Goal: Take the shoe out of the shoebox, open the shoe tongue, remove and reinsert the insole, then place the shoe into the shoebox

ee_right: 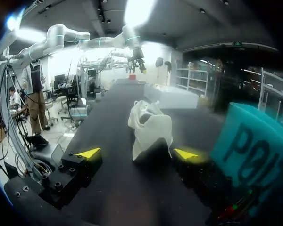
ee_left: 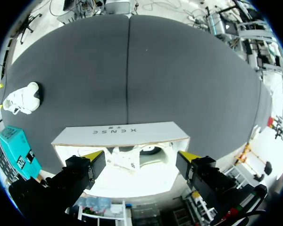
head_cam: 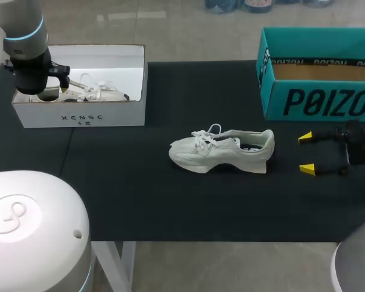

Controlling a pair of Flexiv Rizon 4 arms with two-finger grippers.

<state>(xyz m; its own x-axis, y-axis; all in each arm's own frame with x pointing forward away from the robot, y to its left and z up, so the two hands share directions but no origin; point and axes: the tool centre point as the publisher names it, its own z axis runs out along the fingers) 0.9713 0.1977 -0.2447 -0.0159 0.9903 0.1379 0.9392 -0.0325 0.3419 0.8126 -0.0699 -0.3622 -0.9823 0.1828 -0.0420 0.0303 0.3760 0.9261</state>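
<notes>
A white shoe [head_cam: 222,151] lies on its sole in the middle of the black table, toe to the left, laces loose. My right gripper [head_cam: 306,153] stands open just right of its heel. In the right wrist view the shoe [ee_right: 151,129] is straight ahead of the open gripper [ee_right: 137,153], heel towards it, not touched. A white shoebox [head_cam: 79,115] at the far left holds a second white shoe [head_cam: 100,92]. My left arm [head_cam: 31,61] hangs over that box. The left gripper [ee_left: 140,156] is open above the boxed shoe [ee_left: 132,160].
A teal shoebox [head_cam: 319,91] stands open at the far right, close behind my right gripper, and shows beside it [ee_right: 250,146] in the right wrist view. The black mat [head_cam: 140,194] covers the table; its front edge runs below the shoe.
</notes>
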